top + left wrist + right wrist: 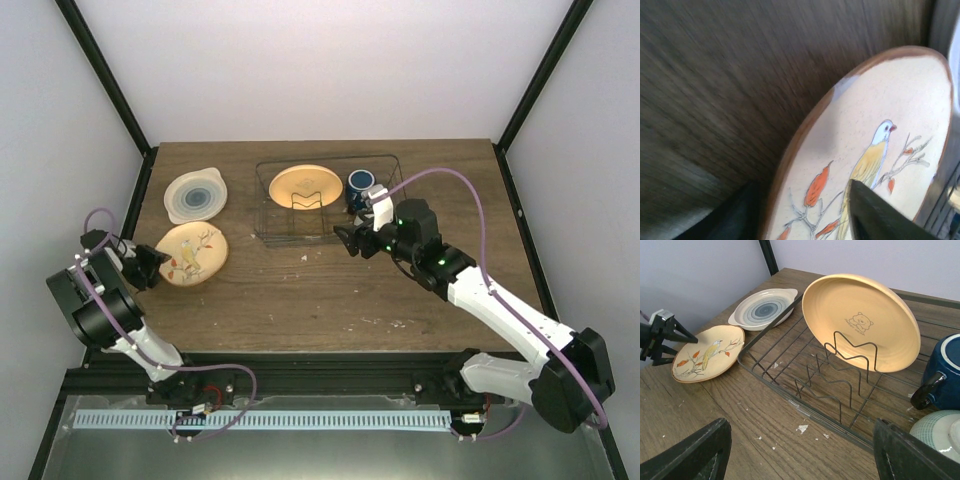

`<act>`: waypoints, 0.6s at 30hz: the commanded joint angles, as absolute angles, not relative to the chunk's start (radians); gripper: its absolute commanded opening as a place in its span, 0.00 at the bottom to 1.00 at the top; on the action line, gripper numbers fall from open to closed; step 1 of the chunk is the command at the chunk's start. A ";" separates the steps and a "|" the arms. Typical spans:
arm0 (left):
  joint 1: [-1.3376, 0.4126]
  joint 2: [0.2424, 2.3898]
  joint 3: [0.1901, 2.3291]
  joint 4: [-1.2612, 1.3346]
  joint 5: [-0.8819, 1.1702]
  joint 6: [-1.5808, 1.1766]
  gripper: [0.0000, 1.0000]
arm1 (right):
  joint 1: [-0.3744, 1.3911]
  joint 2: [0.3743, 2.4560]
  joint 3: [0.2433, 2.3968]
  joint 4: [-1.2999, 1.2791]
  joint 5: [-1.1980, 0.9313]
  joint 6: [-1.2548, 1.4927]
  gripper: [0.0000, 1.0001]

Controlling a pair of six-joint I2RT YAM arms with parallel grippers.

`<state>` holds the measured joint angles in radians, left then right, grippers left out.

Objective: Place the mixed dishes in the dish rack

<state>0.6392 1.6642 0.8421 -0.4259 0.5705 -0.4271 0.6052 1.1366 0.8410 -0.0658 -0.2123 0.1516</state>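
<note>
The orange bird plate (pixel 192 253) lies flat on the table at the left. My left gripper (pixel 150 265) is open at its left rim. In the left wrist view one finger (pixel 880 215) is over the plate face (pixel 875 130) and the other is outside the rim. The cream plate with blue-grey rings (pixel 195 195) lies behind it. The wire dish rack (pixel 325 232) holds the dark blue mug (pixel 945 375) and the mint-green bowl (pixel 940 432) at its right end. My right gripper (pixel 800 450) is open and empty above the table, just before the rack's near edge.
A yellow-orange plate with a bear print (pixel 862 320) stands upright in the rack's dividers. Small white crumbs (pixel 802 428) lie on the wood before the rack. Black frame posts stand at the table's back corners.
</note>
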 commanded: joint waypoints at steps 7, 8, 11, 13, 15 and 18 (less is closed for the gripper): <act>0.629 1.765 0.790 -0.458 0.604 -0.416 0.00 | 0.615 1.122 0.859 -0.070 -0.216 0.146 0.78; 0.629 1.767 0.787 -0.456 0.606 -0.416 0.00 | 0.616 1.123 0.859 -0.069 -0.217 0.143 0.78; 0.629 1.765 0.773 -0.446 0.621 -0.418 0.00 | 0.617 1.124 0.854 -0.065 -0.219 0.140 0.78; 0.630 1.760 0.761 -0.439 0.638 -0.417 0.00 | 0.617 1.124 0.850 -0.058 -0.224 0.141 0.78; 0.630 1.748 0.751 -0.437 0.655 -0.411 0.00 | 0.617 1.123 0.838 -0.049 -0.230 0.141 0.78; 0.630 1.713 0.738 -0.453 0.664 -0.393 0.00 | 0.617 1.130 0.823 -0.034 -0.251 0.135 0.78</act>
